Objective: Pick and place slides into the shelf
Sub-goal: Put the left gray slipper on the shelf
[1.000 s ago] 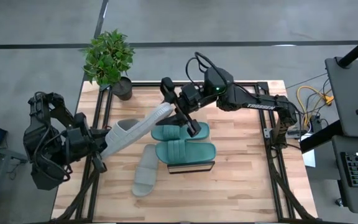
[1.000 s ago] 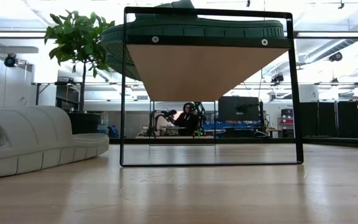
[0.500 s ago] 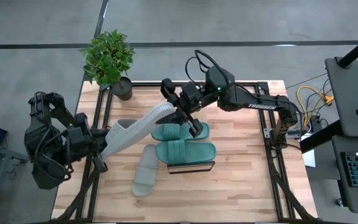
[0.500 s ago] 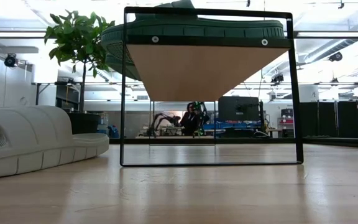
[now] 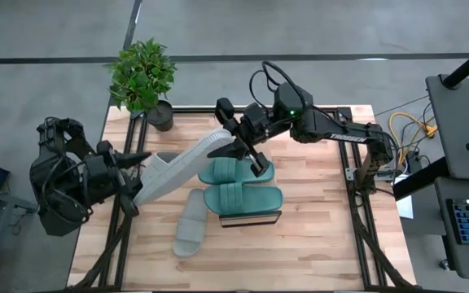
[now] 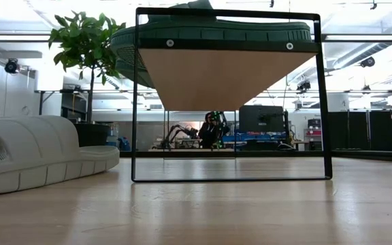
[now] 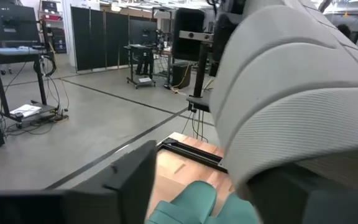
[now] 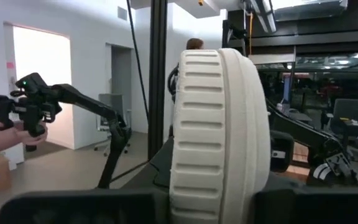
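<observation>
Teal-green slides (image 5: pixel 238 185), pale grey ribbed slides (image 5: pixel 187 161), black-framed light wood shelf (image 5: pixel 251 218).

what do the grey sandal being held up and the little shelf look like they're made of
The grey slide, pinched at one end by the right gripper, looks like soft molded foam: matte, thick, with ribbed grooves and rounded edges. The shelf appears to have a light wood plank top, smooth and unvarnished-looking, on a thin black frame that is probably painted metal, judging by its slim straight bars and small screws.

Even, bright overhead light; soft shadows; backlit low view; blurred wrist-view foregrounds.
</observation>
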